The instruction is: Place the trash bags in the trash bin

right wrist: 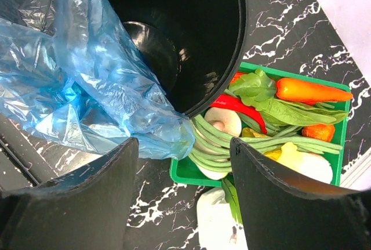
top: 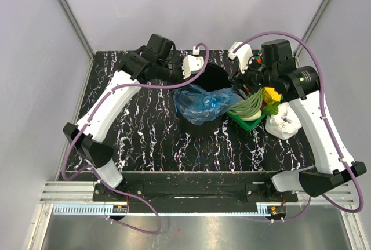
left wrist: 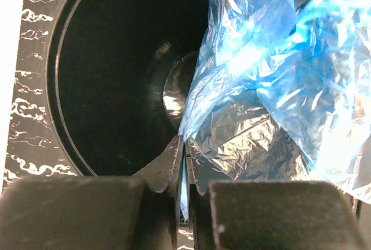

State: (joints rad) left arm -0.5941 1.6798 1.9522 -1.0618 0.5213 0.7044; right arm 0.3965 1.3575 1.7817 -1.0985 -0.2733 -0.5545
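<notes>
Top view: crumpled, glossy translucent blue trash bag [top: 204,104] draped over near rim of black trash bin [top: 215,76].
Left wrist: left gripper [left wrist: 184,152] nearly closed, pinching bag's edge above bin mouth.
Right wrist: right gripper [right wrist: 182,145] wide open, empty; bag's tip hanging just ahead.

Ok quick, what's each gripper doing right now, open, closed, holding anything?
Left gripper: jaws closed on an edge of the blue trash bag.
Right gripper: jaws open, holding nothing.

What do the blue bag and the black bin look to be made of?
The blue bag: thin plastic film, glossy and translucent, going by wrinkles and glints. The black bin: probably rigid plastic, matte, with smooth walls and faint sheen inside.
</notes>
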